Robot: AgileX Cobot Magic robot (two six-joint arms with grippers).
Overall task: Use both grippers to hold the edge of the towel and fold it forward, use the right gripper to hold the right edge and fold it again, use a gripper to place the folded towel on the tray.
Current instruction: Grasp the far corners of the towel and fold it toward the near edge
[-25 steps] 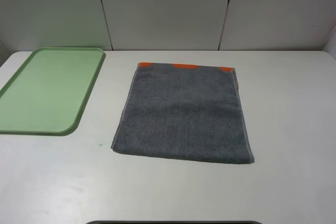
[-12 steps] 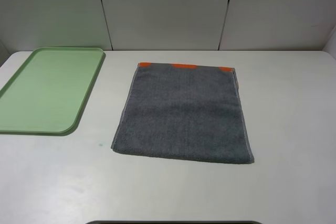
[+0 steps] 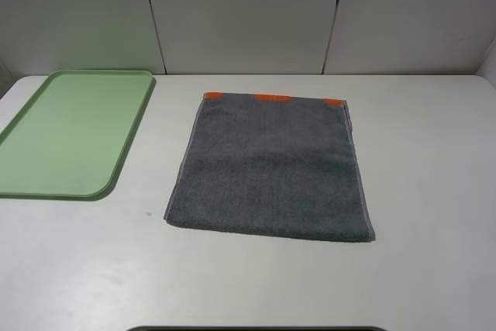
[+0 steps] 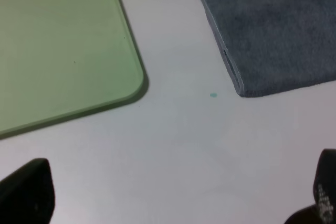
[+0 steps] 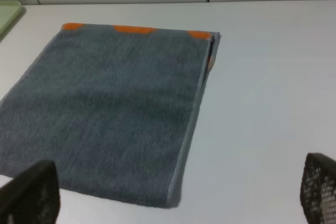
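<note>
A grey towel (image 3: pixel 271 167) lies flat on the white table, folded once, with orange patches along its far edge. It also shows in the right wrist view (image 5: pixel 110 108), and its near left corner shows in the left wrist view (image 4: pixel 273 30). A light green tray (image 3: pixel 66 133) lies empty to the left of the towel and shows in the left wrist view (image 4: pixel 58 45). Neither arm shows in the exterior high view. My left gripper (image 4: pixel 173 203) is open above bare table near the towel's near left corner. My right gripper (image 5: pixel 178 198) is open near the towel's near right corner.
The white table (image 3: pixel 434 160) ends at grey wall panels (image 3: pixel 240 13) at the back. A small green speck (image 4: pixel 213 95) marks the table between tray and towel. A dark edge (image 3: pixel 256 329) shows at the table's front.
</note>
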